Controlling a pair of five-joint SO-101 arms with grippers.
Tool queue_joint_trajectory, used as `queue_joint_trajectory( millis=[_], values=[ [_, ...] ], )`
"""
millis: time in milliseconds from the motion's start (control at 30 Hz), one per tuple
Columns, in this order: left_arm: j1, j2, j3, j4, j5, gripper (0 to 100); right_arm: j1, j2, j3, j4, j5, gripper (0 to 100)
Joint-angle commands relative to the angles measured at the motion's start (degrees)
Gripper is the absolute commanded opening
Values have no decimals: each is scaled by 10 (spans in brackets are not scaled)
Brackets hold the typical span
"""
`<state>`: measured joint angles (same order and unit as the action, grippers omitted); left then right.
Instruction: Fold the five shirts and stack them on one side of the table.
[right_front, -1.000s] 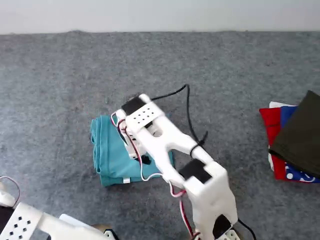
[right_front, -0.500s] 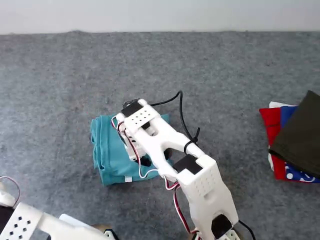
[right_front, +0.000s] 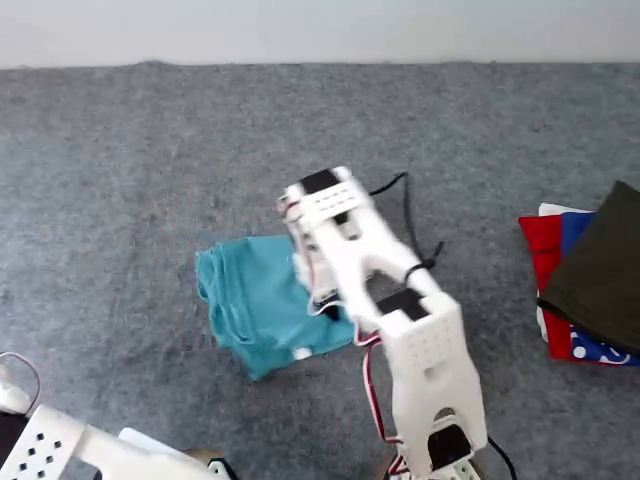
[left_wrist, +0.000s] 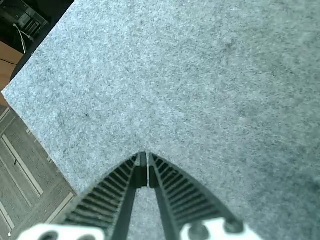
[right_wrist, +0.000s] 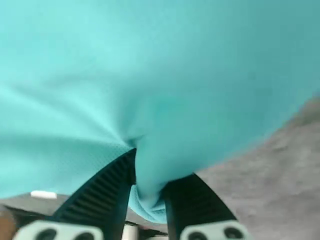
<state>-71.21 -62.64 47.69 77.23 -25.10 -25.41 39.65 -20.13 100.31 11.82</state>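
Observation:
A folded teal shirt (right_front: 265, 305) lies near the middle of the grey table, its right edge lifted. My right gripper (right_wrist: 147, 187) is shut on a pinch of that teal shirt (right_wrist: 150, 75); in the high view the white right arm (right_front: 350, 240) hangs over the shirt's right side. A stack of folded shirts (right_front: 585, 290) in red, white, blue and dark olive sits at the table's right edge. My left gripper (left_wrist: 145, 170) is shut with nothing in it, hovering above bare grey felt; the left arm's base (right_front: 45, 445) shows at the lower left corner.
Grey felt (right_front: 150, 170) covers the whole table, with wide free room at the back and left. The table's edge and a wooden floor (left_wrist: 25, 165) appear in the left wrist view. A black cable (right_front: 405, 210) loops off the right arm.
The right arm has swung to the right, dragging the teal shirt with it; the shirt has shifted right and slightly toward the front. The left arm has not moved.

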Motion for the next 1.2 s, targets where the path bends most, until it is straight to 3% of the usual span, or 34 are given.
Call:
queue_joint_trajectory(
  millis=[0, 167, 267, 367, 533, 633, 767, 867, 1067, 1167],
  values=[
    [-1, -6, -20, -1, 1, 15, 84, -53, -18, -6, 229, 9],
    [0, -6, -20, -1, 1, 15, 193, -77, -20, -123, 528, 9],
    [0, -6, -20, -1, 1, 15, 220, -82, -50, -211, 666, 9],
    [0, -6, -19, -1, 1, 15, 218, -82, -70, -270, 738, 9],
    [0, -6, -19, -1, 1, 15, 187, -92, -73, -245, 746, 17],
    [0, -6, -19, -1, 1, 15, 176, -116, -90, -224, 693, 93],
    [1, -6, -19, -1, 1, 15, 169, -148, -108, -218, 504, 205],
    [1, -6, -19, -1, 1, 15, 166, -169, -113, -189, 379, 228],
    [30, -6, -20, 1, 1, 15, 155, -205, -113, -58, 224, 267],
    [41, -6, -22, 0, 1, 15, 155, -211, -113, -19, 97, 329]
  ],
)
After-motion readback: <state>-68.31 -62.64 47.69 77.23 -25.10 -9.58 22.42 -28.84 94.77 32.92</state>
